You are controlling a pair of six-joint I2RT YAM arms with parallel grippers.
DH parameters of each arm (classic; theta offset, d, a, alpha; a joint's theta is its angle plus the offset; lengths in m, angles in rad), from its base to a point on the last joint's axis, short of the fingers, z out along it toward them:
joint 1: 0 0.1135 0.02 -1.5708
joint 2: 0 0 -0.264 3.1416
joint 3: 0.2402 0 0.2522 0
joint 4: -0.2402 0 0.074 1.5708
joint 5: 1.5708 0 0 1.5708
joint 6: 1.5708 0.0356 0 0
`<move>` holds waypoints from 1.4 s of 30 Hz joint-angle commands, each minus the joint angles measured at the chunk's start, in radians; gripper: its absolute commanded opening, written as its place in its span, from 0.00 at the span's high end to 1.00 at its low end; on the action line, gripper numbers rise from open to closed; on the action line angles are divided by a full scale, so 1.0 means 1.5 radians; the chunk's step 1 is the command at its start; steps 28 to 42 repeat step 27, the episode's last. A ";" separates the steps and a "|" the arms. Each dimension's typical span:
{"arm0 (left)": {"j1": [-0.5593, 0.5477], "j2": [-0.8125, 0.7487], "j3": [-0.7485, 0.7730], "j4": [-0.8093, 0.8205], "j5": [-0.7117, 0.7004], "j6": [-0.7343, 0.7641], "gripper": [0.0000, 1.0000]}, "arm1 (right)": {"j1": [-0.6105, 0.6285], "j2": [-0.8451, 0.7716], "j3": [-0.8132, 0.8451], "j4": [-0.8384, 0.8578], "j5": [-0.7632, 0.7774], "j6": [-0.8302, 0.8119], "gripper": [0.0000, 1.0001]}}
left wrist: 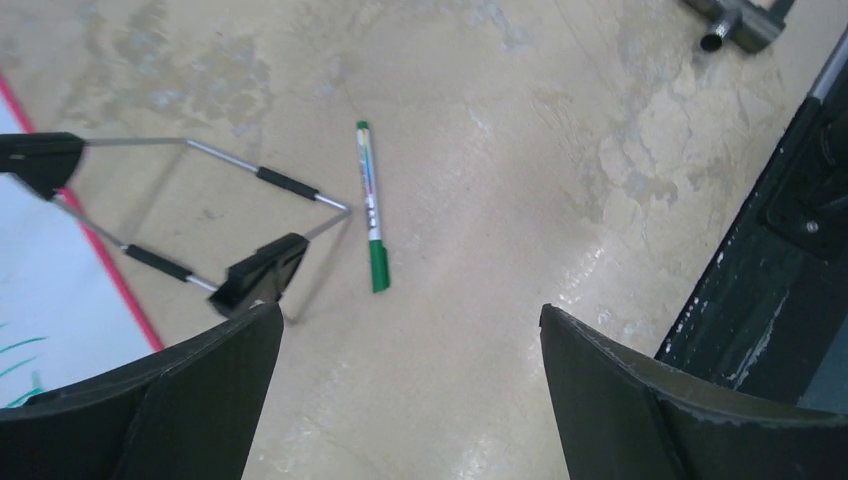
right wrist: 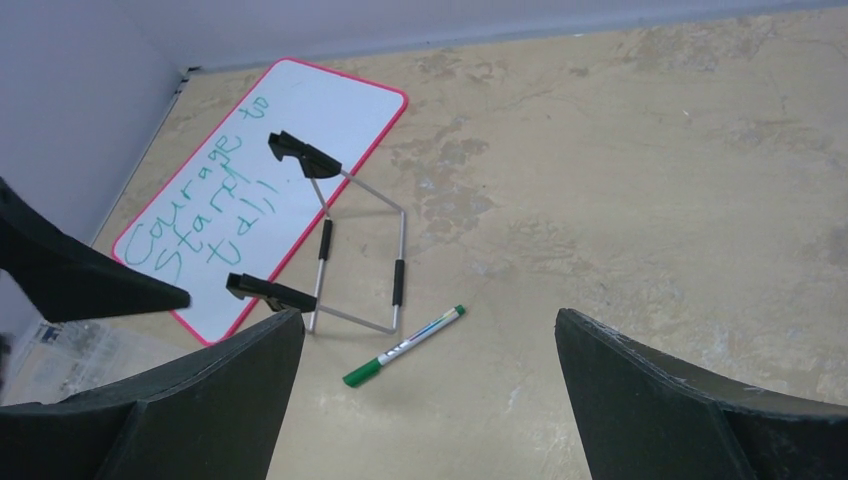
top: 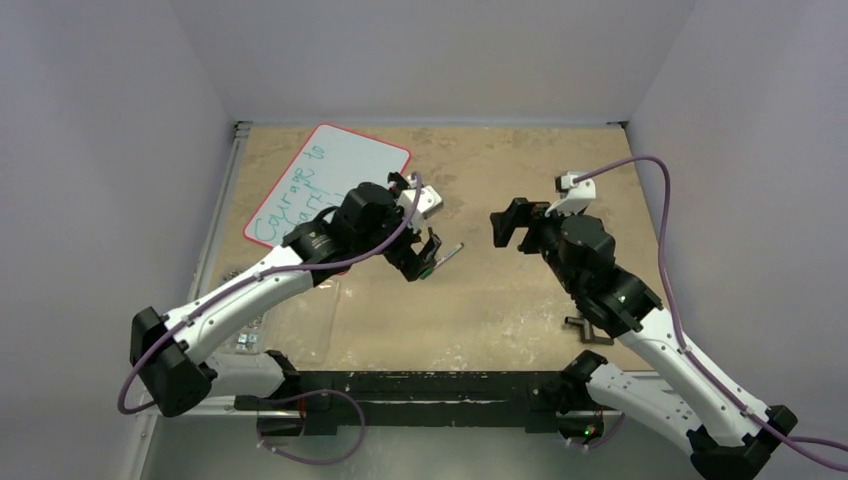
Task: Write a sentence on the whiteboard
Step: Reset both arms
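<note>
The whiteboard [top: 362, 160] lies flat at the far left, white with a red-pink rim. The sentence [top: 292, 197] is teal-green handwriting in three lines; in the right wrist view [right wrist: 200, 195] it reads "Courage to", and the other lines are harder to read. A green-capped marker [left wrist: 372, 205] lies loose on the table, also in the right wrist view [right wrist: 405, 347]. My left gripper [top: 421, 256] is open and empty, above the table short of the marker. My right gripper [top: 506, 227] is open and empty, facing the marker from the right.
A wire stand [right wrist: 345, 240] with black clips stands at the whiteboard's near edge, close to the marker's middle. A small black bracket [top: 588, 330] lies at the right front. A clear plastic sheet [right wrist: 75, 352] lies at the left front. Grey walls enclose the table.
</note>
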 commanded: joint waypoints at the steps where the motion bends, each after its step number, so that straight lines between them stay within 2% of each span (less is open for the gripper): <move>1: 0.008 -0.075 0.068 -0.088 -0.117 0.001 0.00 | -0.001 -0.006 -0.014 0.056 -0.019 -0.013 0.01; 8: 0.029 -0.152 0.068 -0.136 -0.263 0.073 0.00 | -0.001 -0.005 -0.032 0.085 -0.023 -0.011 0.01; 14: 0.034 -0.219 -0.045 -0.050 -0.363 0.112 0.00 | -0.001 -0.002 -0.049 0.121 -0.003 -0.022 0.01; 18: 0.034 -0.225 -0.052 -0.050 -0.403 0.125 0.00 | -0.001 0.006 -0.056 0.140 0.008 -0.028 0.01; 23: 0.036 -0.232 -0.055 -0.046 -0.415 0.127 0.00 | -0.001 0.010 -0.067 0.179 -0.006 -0.034 0.01; 42: 0.037 -0.240 -0.061 -0.041 -0.422 0.129 0.00 | -0.001 0.024 -0.056 0.180 0.003 -0.032 0.01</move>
